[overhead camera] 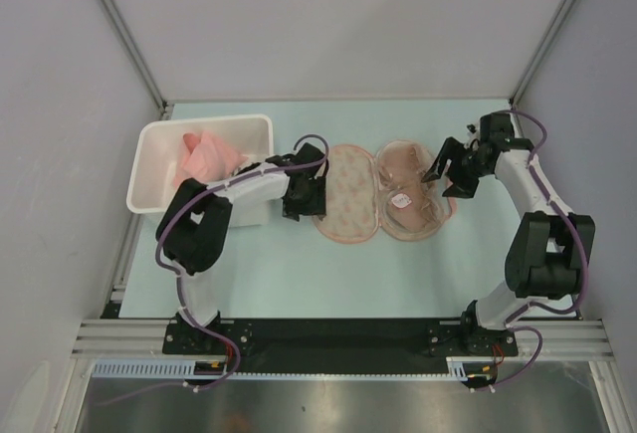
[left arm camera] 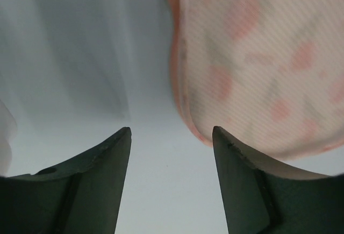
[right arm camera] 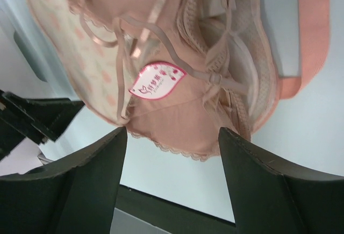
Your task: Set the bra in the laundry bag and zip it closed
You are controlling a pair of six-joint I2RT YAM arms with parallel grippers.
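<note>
The laundry bag (overhead camera: 348, 194) lies spread open on the table as two lobes, its printed lining facing up. In its right lobe sits the tan-pink bra (overhead camera: 410, 192), cups bunched and a small pale tag (right arm camera: 156, 80) on top. In the right wrist view the bra (right arm camera: 177, 123) fills the space just beyond the tips. My right gripper (overhead camera: 445, 176) hovers open at the bag's right edge, holding nothing. My left gripper (overhead camera: 302, 197) is open at the left lobe's outer rim. In the left wrist view the bag (left arm camera: 258, 56) lies just past the right finger (left arm camera: 242, 180).
A white plastic bin (overhead camera: 199, 121) holding a pink cloth (overhead camera: 204, 154) stands at the back left, close behind the left arm. Grey walls enclose the pale green table on three sides. A black rail runs along the near edge.
</note>
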